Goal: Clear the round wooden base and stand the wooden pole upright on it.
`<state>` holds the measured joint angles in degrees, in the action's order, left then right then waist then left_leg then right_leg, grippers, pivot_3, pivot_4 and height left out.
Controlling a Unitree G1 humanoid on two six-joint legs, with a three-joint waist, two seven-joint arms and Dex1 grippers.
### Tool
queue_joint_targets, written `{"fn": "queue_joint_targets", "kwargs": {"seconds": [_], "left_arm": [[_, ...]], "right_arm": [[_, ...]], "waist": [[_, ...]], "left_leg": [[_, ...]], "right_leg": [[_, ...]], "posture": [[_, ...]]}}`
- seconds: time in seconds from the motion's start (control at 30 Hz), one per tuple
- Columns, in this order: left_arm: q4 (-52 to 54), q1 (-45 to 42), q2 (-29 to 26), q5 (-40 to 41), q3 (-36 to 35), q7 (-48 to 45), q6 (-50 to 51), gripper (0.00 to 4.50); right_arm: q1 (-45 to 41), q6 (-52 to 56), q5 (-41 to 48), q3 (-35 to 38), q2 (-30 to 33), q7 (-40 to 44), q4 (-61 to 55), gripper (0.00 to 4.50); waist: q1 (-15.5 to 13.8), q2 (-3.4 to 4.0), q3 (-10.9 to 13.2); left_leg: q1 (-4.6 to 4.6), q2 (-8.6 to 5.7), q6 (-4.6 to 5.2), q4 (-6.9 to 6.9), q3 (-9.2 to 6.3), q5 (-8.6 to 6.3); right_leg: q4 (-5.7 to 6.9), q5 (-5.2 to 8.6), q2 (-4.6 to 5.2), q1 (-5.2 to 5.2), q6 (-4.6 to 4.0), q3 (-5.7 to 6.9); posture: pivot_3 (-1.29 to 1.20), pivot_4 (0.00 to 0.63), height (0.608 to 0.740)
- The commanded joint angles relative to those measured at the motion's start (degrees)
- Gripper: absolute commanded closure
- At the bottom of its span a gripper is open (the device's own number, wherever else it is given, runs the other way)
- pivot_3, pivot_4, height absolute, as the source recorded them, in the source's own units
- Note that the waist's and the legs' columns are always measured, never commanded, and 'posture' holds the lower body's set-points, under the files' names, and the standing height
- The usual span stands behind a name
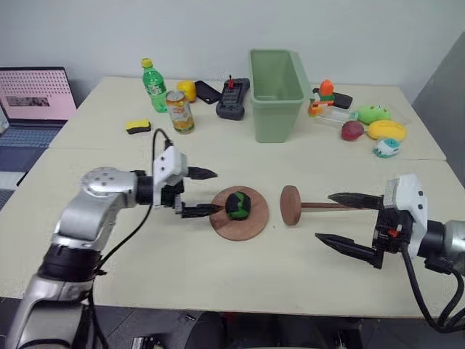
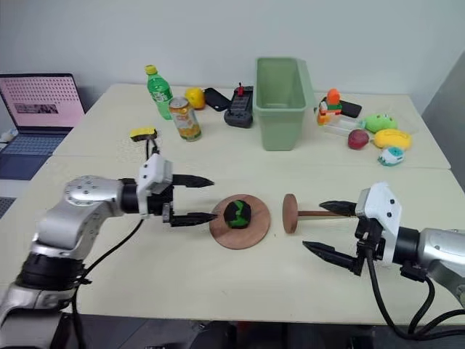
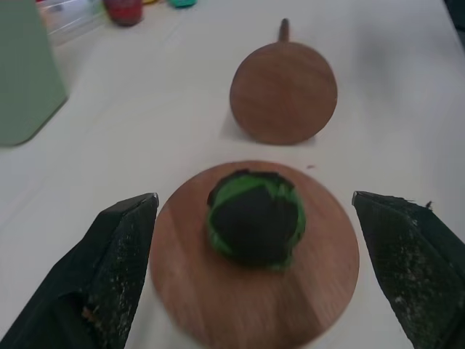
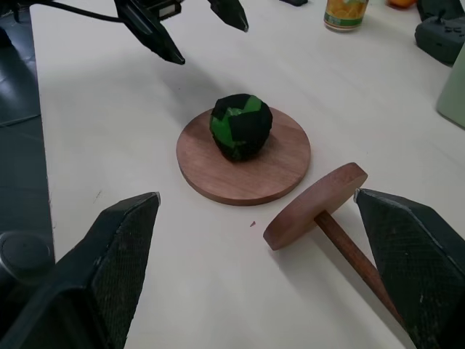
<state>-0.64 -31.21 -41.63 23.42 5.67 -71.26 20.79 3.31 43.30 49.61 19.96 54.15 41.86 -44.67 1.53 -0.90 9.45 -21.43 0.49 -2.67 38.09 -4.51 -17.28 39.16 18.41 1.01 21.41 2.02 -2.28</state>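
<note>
The green-and-black ball (image 1: 238,204) is covering the round wooden base's (image 1: 247,227) centre hole, and the laptop (image 1: 33,98) is getting cropped.

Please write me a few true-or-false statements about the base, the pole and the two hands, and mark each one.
1. A green-and-black ball sits on the base. True.
2. The pole stands upright on the base. False: it lies on the table beside the base, apart from it.
3. The left hand is open, empty, beside the base. True.
4. The right hand grips the pole. False: it is open, with the rod between its fingers, ungripped.
5. The bin lies tipped over. False: it stands upright.
</note>
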Motion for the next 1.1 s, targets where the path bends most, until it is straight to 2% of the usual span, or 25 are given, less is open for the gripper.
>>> {"fn": "queue_joint_targets", "kwargs": {"seconds": [0.03,0.2,0.47,0.73,0.83,0.9,1.1], "left_arm": [[-3.4,-2.5,1.6,-1.4,1.1,-1.3,-2.4,0.02],[-8.5,-4.2,5.5,-5.1,5.2,-3.3,-6.9,0.02],[-14.1,-5.2,9.3,-10.1,8.0,-3.1,-10.8,0.02],[-19.9,-6.1,12.2,-12.8,8.0,-1.5,-14.7,0.02],[-21.3,-6.5,13.3,-13.1,7.4,-0.6,-15.8,0.47],[-21.8,-6.7,13.8,-13.0,7.1,-0.4,-16.1,1.05],[-21.6,-6.5,13.9,-12.6,6.7,-0.5,-16.3,1.95]], "right_arm": [[-1.1,1.3,2.0,-0.2,-0.8,-3.6,-2.8,0.0],[-2.1,3.0,5.1,-0.7,-1.2,-6.8,-5.2,0.0],[-2.1,3.5,7.1,-0.2,-0.5,-8.4,-6.5,0.0],[-1.8,3.2,7.0,-0.1,0.2,-8.1,-6.6,0.0],[-2.0,3.2,7.1,-0.1,0.5,-7.8,-6.5,0.0],[-2.1,3.1,7.0,-0.2,0.7,-7.6,-6.5,0.0],[-2.7,2.7,7.0,-0.4,1.4,-6.6,-6.0,0.0]], "waist": [[0.3,0.0,0.0],[0.1,0.0,0.0],[0.1,-0.01,0.0],[0.0,-0.01,0.0],[0.0,-0.01,0.0],[0.0,-0.01,0.0],[0.0,-0.01,0.0]], "left_leg": [[-0.01,0.03,0.0,-0.01,-0.01,0.0],[-0.01,0.01,0.01,0.01,-0.04,0.0],[-0.1,-0.01,0.01,0.06,-0.12,0.0],[-0.11,-0.02,0.01,0.07,-0.13,0.0],[-0.11,-0.02,0.01,0.07,-0.13,0.0],[-0.12,-0.02,0.01,0.08,-0.14,0.0],[-0.11,-0.02,0.01,0.08,-0.14,0.0]], "right_leg": [[0.0,0.0,-0.02,0.03,0.0,-0.01],[0.01,0.0,-0.04,0.01,0.0,0.0],[-0.04,0.0,-0.01,0.01,0.0,0.02],[-0.03,0.0,-0.01,0.01,0.0,0.04],[-0.03,0.0,-0.01,0.02,0.0,0.04],[-0.03,0.0,-0.01,0.01,0.0,0.04],[-0.03,0.0,0.0,0.01,0.0,0.05]], "posture": [[0.0,0.15,0.74],[0.0,0.15,0.74],[0.0,0.15,0.74],[0.0,0.15,0.74],[0.0,0.15,0.74],[0.0,0.15,0.74],[0.0,0.15,0.74]]}}
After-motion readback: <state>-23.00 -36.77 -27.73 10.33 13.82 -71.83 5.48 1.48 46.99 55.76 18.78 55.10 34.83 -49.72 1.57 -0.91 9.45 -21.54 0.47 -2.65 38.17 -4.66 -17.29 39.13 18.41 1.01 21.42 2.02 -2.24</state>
